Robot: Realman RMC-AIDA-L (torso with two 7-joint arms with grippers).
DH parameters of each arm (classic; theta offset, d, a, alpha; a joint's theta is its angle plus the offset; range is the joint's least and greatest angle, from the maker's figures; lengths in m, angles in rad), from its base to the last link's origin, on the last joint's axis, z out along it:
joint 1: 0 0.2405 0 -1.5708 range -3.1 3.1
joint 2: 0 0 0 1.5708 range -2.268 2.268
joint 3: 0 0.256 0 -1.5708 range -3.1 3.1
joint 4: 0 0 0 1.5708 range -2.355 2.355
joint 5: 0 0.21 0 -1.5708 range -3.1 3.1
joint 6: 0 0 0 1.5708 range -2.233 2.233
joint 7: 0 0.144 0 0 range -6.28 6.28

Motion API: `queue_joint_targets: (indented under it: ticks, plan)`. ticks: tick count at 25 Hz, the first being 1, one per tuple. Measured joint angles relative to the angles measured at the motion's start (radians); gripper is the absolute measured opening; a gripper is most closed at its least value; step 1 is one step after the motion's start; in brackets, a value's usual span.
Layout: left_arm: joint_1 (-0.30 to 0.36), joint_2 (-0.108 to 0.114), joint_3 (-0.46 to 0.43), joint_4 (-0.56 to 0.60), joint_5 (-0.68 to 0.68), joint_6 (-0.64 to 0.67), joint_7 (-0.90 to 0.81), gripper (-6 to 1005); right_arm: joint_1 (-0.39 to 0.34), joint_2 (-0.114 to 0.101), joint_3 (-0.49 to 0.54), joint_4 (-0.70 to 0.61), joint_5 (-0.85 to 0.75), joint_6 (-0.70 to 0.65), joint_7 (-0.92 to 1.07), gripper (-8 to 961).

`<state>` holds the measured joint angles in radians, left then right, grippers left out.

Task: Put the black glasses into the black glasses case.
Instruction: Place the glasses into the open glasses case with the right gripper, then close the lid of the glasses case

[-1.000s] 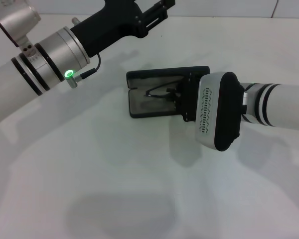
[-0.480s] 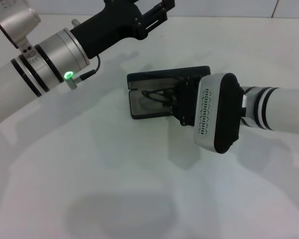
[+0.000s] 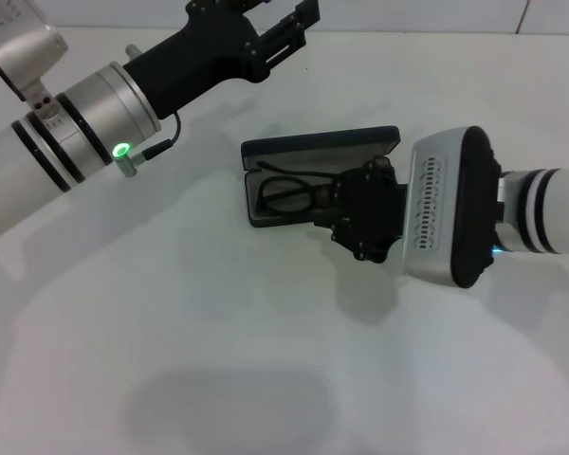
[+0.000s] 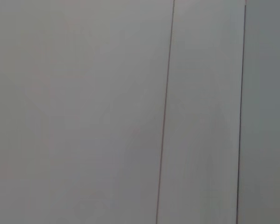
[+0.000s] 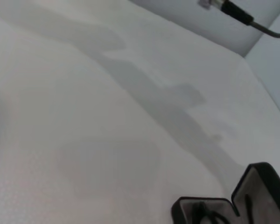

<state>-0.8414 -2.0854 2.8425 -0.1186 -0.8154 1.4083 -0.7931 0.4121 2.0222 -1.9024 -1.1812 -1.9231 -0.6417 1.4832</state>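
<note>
- Head view: black glasses (image 3: 289, 192) lie inside the open black glasses case (image 3: 318, 152) on the desk (image 3: 218, 332).
- Right hand (image 3: 360, 220) sits at the case's near end; its finger spread is unclear.
- Left hand (image 3: 289, 33) hangs raised, spread.
- Placing looks nearly done; next, withdraw clear.

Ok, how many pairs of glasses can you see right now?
1. The black glasses lie inside the open black glasses case, partly covered by the right gripper. Nothing else like them shows.
</note>
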Motion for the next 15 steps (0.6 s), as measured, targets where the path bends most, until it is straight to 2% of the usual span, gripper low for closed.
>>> queue_joint_targets:
  ticks: [5,8,10,15]
  plan:
    - [0.007,-0.001,0.0,-0.001,-0.001,0.0,0.0,612,-0.01,0.0,0.025,-0.008,0.014,-0.04,-0.003,189]
    - [0.013,0.0,0.0,-0.002,-0.001,0.0,0.0,612,-0.03,-0.002,0.116,-0.031,0.057,-0.145,-0.022,190]
    - [0.015,0.0,0.0,-0.005,-0.001,-0.01,0.0,612,-0.043,-0.002,0.226,-0.035,0.113,-0.282,-0.058,190]
    - [0.004,-0.003,0.0,0.001,0.011,-0.115,-0.008,613,-0.037,-0.008,0.657,0.108,0.232,-0.778,-0.18,190]
